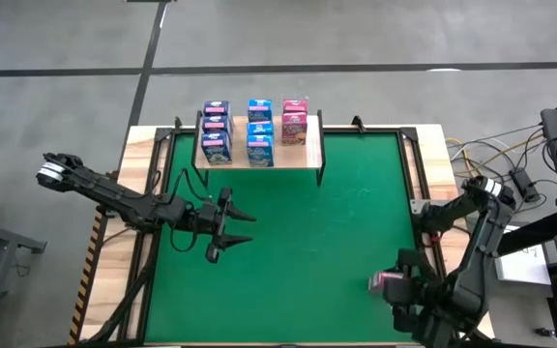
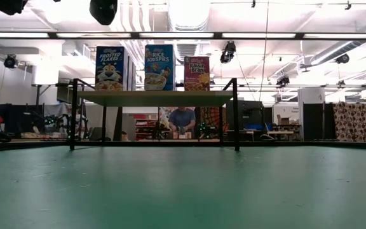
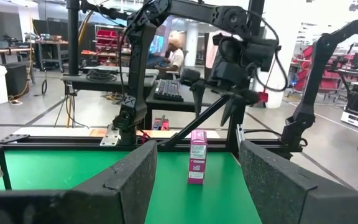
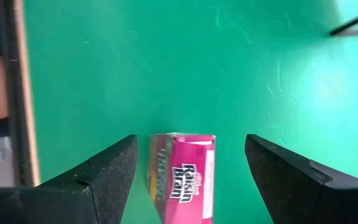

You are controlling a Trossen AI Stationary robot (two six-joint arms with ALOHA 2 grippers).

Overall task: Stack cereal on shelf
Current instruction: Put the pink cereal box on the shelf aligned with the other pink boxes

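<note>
The wooden shelf [image 1: 259, 155] stands on black legs at the mat's far edge. It bears three rows of cereal boxes: white-purple [image 1: 216, 130], blue [image 1: 259, 130] and pink [image 1: 294, 121]; the low view shows their fronts [image 2: 159, 67]. One pink cereal box [image 3: 197, 157] stands upright on its bottom end on the green mat near the right front corner [image 1: 387, 281]. My right gripper [image 1: 401, 287] is open and points down above this box. Its fingers are still above the box top [image 4: 182, 177] without touching it. My left gripper [image 1: 235, 235] is open and empty over the mat's left middle.
The green mat [image 1: 337, 222] lies bare between the shelf and the grippers. A black frame and the wooden table rim [image 1: 433, 155] run around the mat. Cables [image 1: 496, 155] lie off the right side. A person [image 2: 182, 119] sits in the room behind the shelf.
</note>
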